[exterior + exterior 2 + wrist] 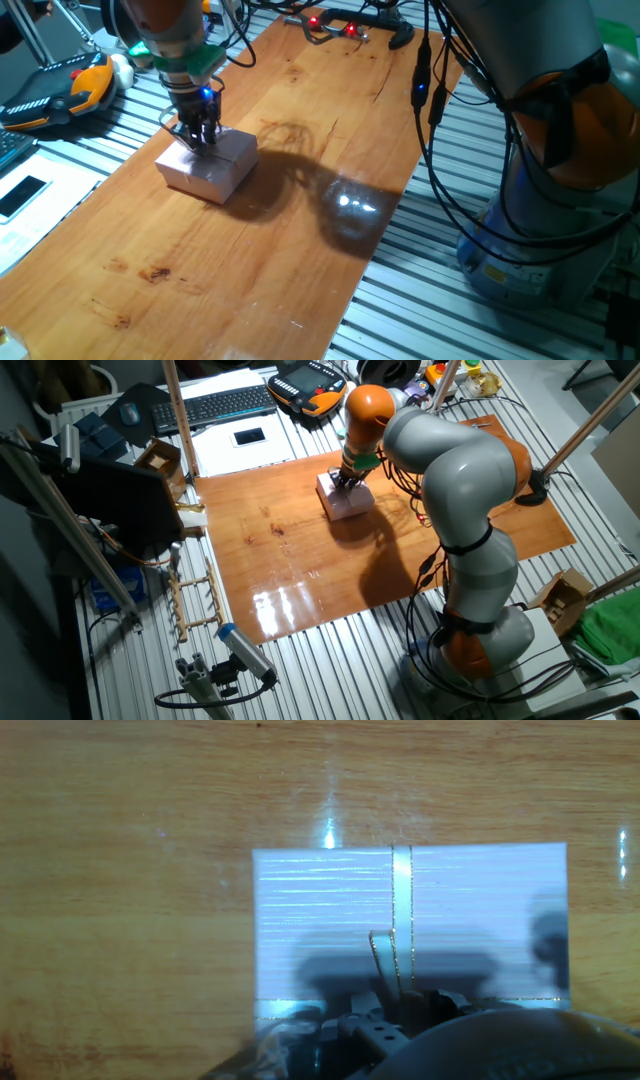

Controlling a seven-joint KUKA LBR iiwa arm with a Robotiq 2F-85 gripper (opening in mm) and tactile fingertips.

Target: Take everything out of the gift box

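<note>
Nothing out yet: gift box sitting on the wooden counter with lid on, hiding the contents. Fingers pressing down at the ribbon; spread or pinching, cannot tell. Lid removal and emptying remaining.

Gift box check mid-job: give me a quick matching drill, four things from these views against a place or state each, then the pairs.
Things:
1. gift box
2. ribbon
3. gripper
4. keyboard

Places or states:
A. off the wooden table, beside it
B. lid on, closed
C. right above the lid
D. thin strip across the lid's top

Pairs: 1-B, 2-D, 3-C, 4-A
</note>
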